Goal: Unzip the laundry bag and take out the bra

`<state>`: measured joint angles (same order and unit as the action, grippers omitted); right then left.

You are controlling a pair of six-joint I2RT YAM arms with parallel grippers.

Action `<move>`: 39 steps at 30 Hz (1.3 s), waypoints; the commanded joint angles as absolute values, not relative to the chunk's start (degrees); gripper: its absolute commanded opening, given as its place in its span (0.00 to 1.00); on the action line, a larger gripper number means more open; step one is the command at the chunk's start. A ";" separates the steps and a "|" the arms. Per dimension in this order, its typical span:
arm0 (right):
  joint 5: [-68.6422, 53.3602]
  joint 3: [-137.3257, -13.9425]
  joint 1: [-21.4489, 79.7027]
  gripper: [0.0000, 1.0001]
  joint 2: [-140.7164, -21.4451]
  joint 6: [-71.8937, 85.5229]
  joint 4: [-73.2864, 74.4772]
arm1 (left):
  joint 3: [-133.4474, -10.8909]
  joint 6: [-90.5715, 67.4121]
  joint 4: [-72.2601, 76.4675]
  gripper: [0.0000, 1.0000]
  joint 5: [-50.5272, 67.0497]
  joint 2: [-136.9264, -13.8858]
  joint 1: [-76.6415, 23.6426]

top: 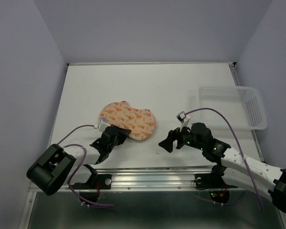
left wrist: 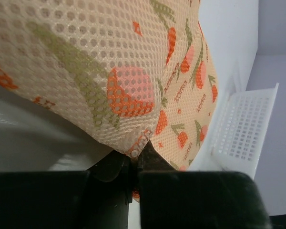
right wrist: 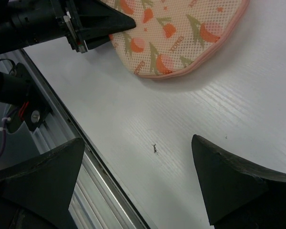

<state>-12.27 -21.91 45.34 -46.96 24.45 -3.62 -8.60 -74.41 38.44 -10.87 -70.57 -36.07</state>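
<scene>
The white table point(top: 148, 81) fills most of the top view. A white plastic basket point(top: 250, 107) with a mesh wall stands at its right edge. The laundry bag point(top: 133, 118) lies flat on the table, left of the middle and well apart from the basket. It is a soft peach-pink pouch with a rounded, peanut-like outline. Its fabric is a fine mesh with small holes, printed with orange-red fruits and green leaves, and a pink border runs along its edge. The left gripper point(top: 126, 133) is at the near-left edge of the bag, and its two fingers are pressed together on that edge. The right gripper point(top: 167, 139) is over bare table just right of the bag, not touching it, with its fingers wide apart. A tiny dark speck point(right wrist: 155, 149) lies on the table between them.
</scene>
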 commanded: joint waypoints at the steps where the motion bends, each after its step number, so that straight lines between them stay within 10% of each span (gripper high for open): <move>1: -16.70 -22.32 44.91 1.00 -50.35 24.26 -11.59 | -10.72 -72.77 39.56 0.08 -9.58 -67.42 -36.03; 21: 15.62 -19.51 58.62 0.56 -71.62 30.50 -43.76 | -22.76 -82.00 28.92 0.00 -16.79 -68.46 -40.69; 39: 25.49 -24.69 61.35 0.50 -85.34 28.30 -52.55 | -28.91 -86.22 22.95 0.00 -17.23 -73.74 -42.71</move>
<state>21.69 -22.26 60.82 -84.40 29.45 -45.41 -25.58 -84.55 23.66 -15.49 -73.21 -42.09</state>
